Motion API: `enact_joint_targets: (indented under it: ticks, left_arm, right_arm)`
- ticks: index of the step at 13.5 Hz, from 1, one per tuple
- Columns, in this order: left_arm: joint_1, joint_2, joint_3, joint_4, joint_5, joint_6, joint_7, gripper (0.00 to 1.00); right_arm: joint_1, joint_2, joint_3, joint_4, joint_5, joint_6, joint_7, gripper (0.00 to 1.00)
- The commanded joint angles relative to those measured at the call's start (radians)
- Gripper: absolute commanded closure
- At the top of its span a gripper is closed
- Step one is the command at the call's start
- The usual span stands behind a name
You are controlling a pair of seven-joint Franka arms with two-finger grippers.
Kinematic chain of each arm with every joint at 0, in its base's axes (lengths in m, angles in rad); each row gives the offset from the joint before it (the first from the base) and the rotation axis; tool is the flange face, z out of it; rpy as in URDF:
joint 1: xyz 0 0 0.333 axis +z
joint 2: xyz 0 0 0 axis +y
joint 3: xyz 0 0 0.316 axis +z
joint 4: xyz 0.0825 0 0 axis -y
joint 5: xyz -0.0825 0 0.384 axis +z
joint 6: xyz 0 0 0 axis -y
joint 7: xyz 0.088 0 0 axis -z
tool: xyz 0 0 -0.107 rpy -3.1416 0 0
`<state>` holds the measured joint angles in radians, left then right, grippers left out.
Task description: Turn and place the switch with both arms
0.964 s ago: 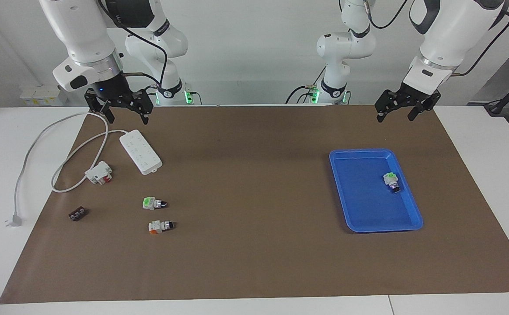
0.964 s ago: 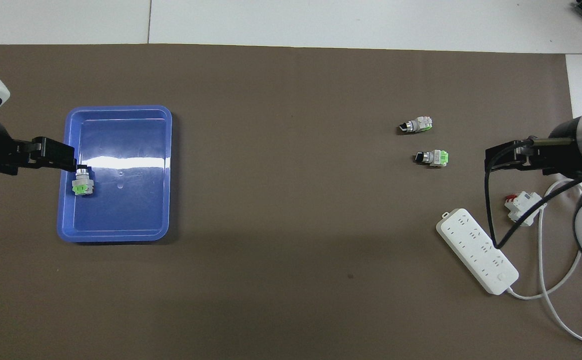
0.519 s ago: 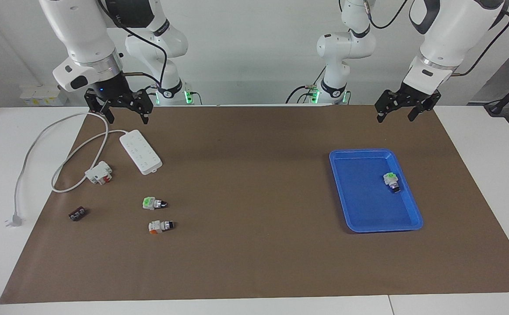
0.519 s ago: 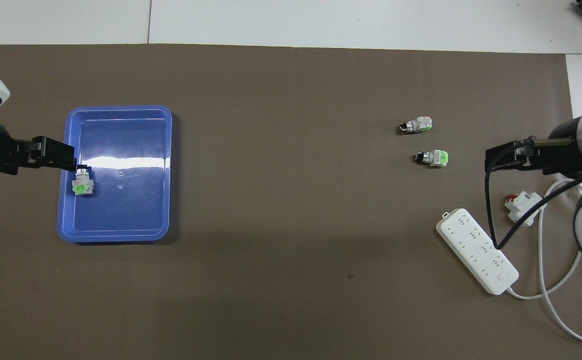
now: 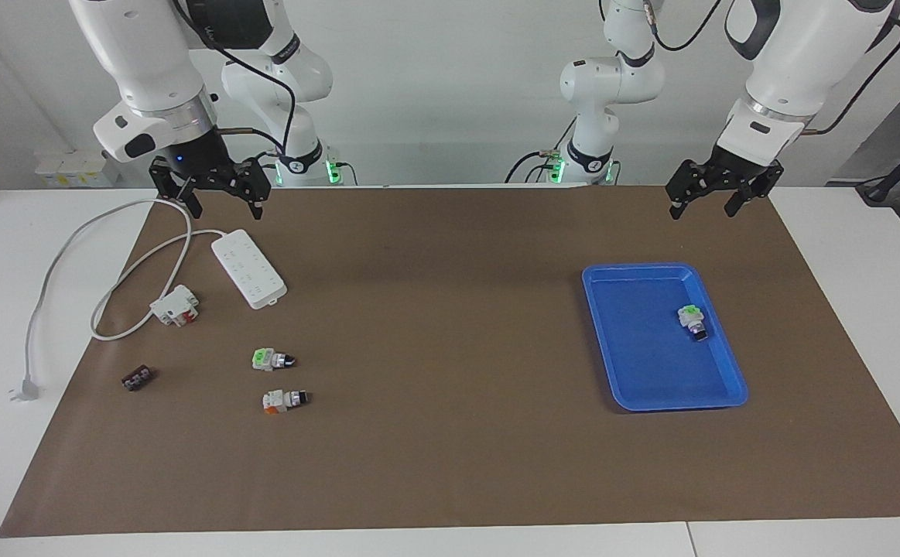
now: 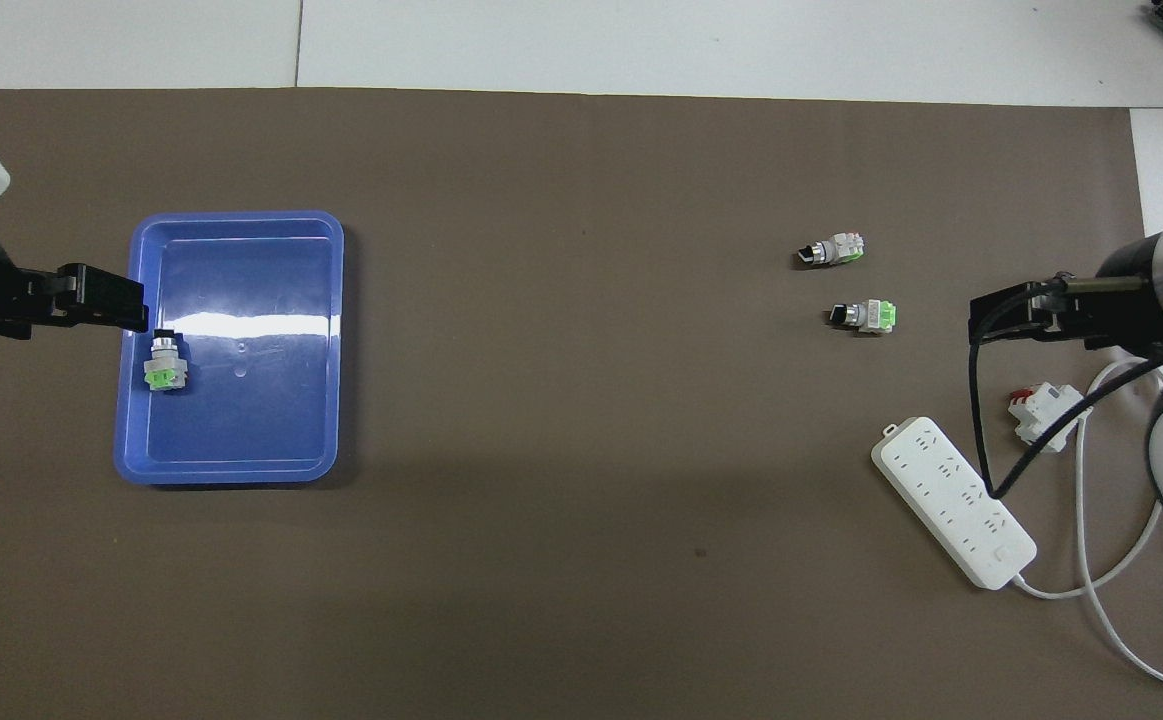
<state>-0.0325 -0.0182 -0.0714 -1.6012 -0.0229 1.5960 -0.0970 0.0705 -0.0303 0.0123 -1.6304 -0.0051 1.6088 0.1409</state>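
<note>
One switch [image 5: 692,320] lies in the blue tray [image 5: 626,275] (placed, I judge); two like switches [image 5: 272,359] wait outside. The left hand [image 5: 703,203] and right hand [image 5: 220,203] hang wide, empty.

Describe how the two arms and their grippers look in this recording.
Both arms are glossy white with dark joints and loose black cables. The right arm has a silver wrist ring and a small green light. The left gripper and right gripper are black, built of open linkages.

Three switches [image 5: 692,319], one tray [image 5: 635,387], one power strip [image 5: 248,268], perhaps two small parts [image 5: 175,305].
</note>
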Motion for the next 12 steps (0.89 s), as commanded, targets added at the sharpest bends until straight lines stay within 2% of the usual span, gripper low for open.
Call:
enact_joint_targets:
  ticks: [1,3,12]
  left_arm:
    - [0.005,-0.016,0.004,-0.016,0.030,0.021,-0.004,0.00]
    - [0.000,-0.016,0.004,-0.017,0.066,0.025,0.003,0.00]
    - [0.000,-0.017,0.001,-0.019,0.067,0.027,0.005,0.00]
  right_arm:
    - [-0.014,-0.013,0.006,-0.008,0.023,-0.009,-0.026,0.00]
    - [-0.014,-0.013,0.006,-0.008,0.023,-0.009,-0.027,0.00]
    - [-0.014,-0.013,0.006,-0.008,0.023,-0.009,-0.026,0.00]
